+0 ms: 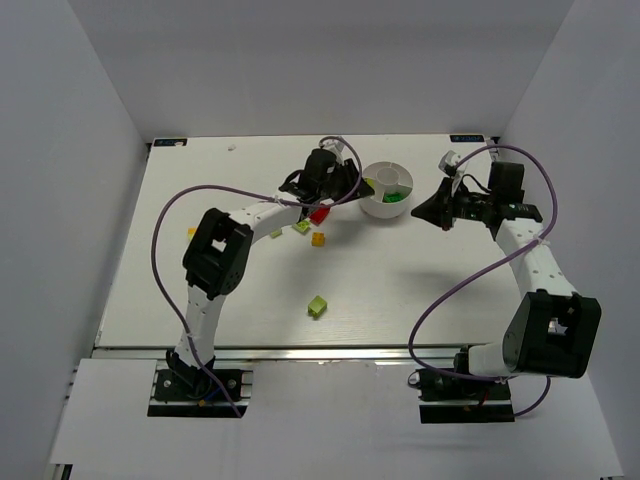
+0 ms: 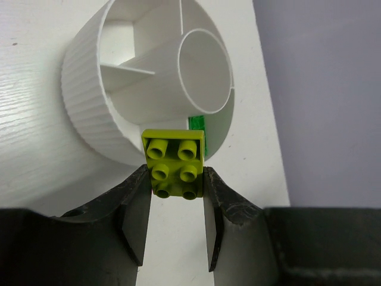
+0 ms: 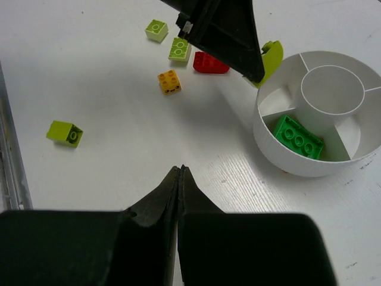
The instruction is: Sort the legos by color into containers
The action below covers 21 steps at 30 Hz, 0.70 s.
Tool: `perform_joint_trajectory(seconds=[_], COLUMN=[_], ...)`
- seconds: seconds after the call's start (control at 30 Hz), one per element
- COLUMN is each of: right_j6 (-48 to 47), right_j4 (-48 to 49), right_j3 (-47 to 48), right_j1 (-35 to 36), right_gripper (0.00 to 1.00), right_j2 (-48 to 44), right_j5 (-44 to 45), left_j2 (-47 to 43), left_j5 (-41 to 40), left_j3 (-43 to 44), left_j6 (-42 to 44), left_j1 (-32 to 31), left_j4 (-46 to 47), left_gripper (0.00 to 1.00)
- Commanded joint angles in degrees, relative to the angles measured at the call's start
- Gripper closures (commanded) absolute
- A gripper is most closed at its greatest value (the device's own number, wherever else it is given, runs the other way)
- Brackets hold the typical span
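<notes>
"How many bricks?"

"Six loose bricks (image 1: 317,306) lie on the counter (image 1: 400,290). One dark green brick (image 3: 297,136) sits in the round white dish (image 2: 89,101), just past the left gripper (image 2: 175,179). That gripper pinches one bumpy yellow-green brick (image 2: 174,164). The right gripper (image 3: 180,171) is squeezed closed, empty."

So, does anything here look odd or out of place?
Nothing broken or spilled. The dish stands upright with a green brick in one wedge. The loose bricks simply await sorting; only one yellow-green brick seems tipped on its side, well apart from the others.
</notes>
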Motion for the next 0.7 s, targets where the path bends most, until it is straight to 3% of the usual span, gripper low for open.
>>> perform_joint_trajectory(seconds=[0.0,0.2,0.47,0.53,0.67], right_j6=[0.03,2.23,2.50,2.59,2.76], right_j4=[-0.69,1.24,1.42,1.25,1.33], right_j3=[-0.48,-1.62,-2.59,-2.76,-2.94], right_j1=[-0.51,-0.86,-1.74,-1.83,-1.92], right_gripper=[1.00,1.00,1.00,1.00,1.00], right_j2=[-0.89,-0.63,-1.15,-1.15,-1.42], right_j5=[-2.33,-2.51,-3.21,-3.47,-3.91], left_j2=[-0.35,1.84,4.22,4.74,5.01], left_j5=[0.30,-0.74,-2.16,-2.16,-2.51], left_j3=[3.73,4.96,8.65,9.71,10.67], left_j6=[-6.48,-13.95,-15.99,-16.17,-16.52], left_j1=[-0.13,-0.13,-0.40,-0.40,-0.40], left_j4=[2.53,2.98,-0.72,-0.98,-0.72], left_gripper=[0.76,0.70,0.63,0.57,0.56])
